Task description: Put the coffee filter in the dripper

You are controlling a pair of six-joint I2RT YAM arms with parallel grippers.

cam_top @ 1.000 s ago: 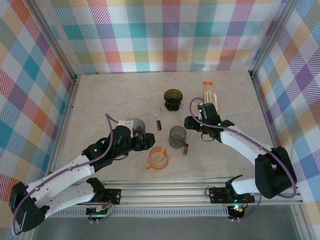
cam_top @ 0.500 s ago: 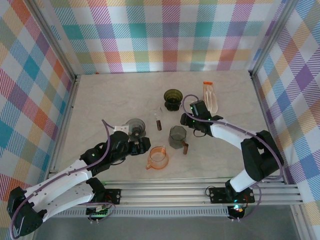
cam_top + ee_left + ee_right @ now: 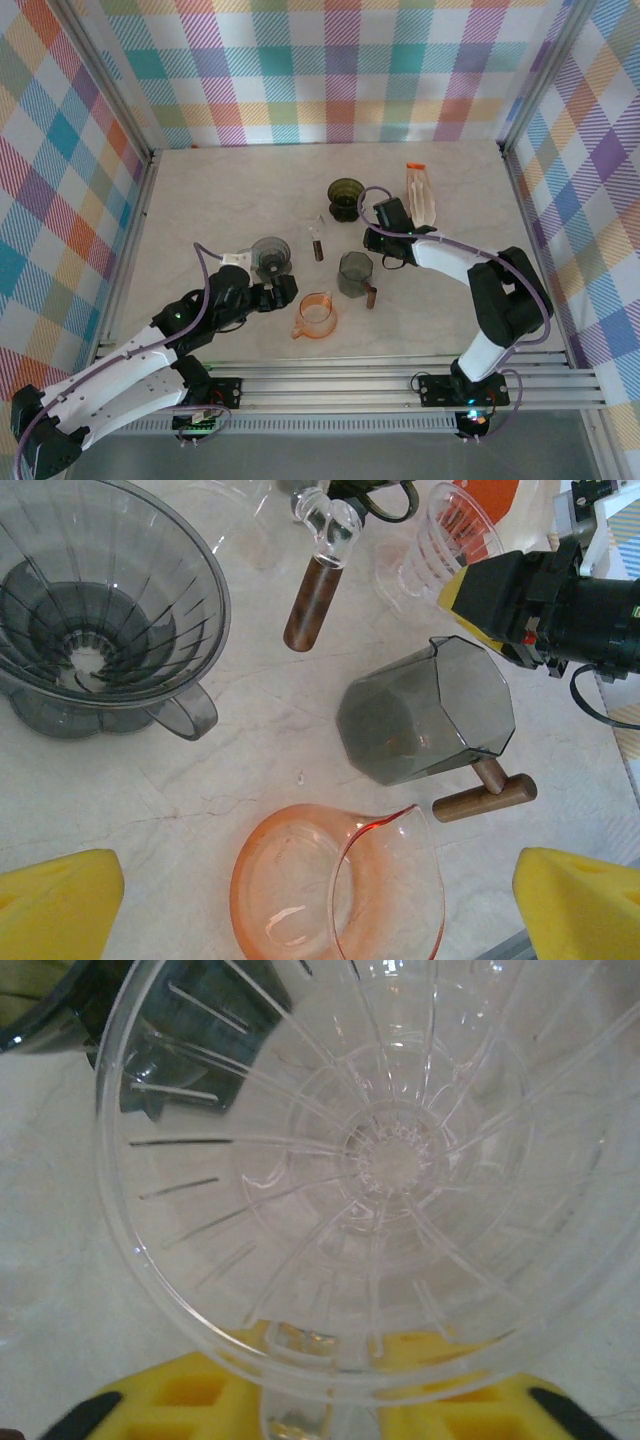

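Top external: the filter seems to sit inside the clear pack with the orange top. The pack lies flat on the surface, beyond and to the right of the grey cup. Whether any sheet is loose I cannot tell.

There are three candidate receivers. The grey dripper is left of the cup, the green dripper is beyond it, and the clear dripper is just beyond it, right at the right gripper. That gripper's yellow pads sit under the clear rim, but I cannot tell whether they are clamped on it. The left gripper is spread wide and empty, left of the cup by the orange jug.

A paper filter should be nearly weightless and limp. It would crease or tear easily and tend to cling to its neighbours, and the pack's film looks slippery. I would pinch a single sheet lightly at the rim or seam rather than the tip, so the cone can open as it drops. The drippers look light enough to slide, so the chosen one may need steadying.
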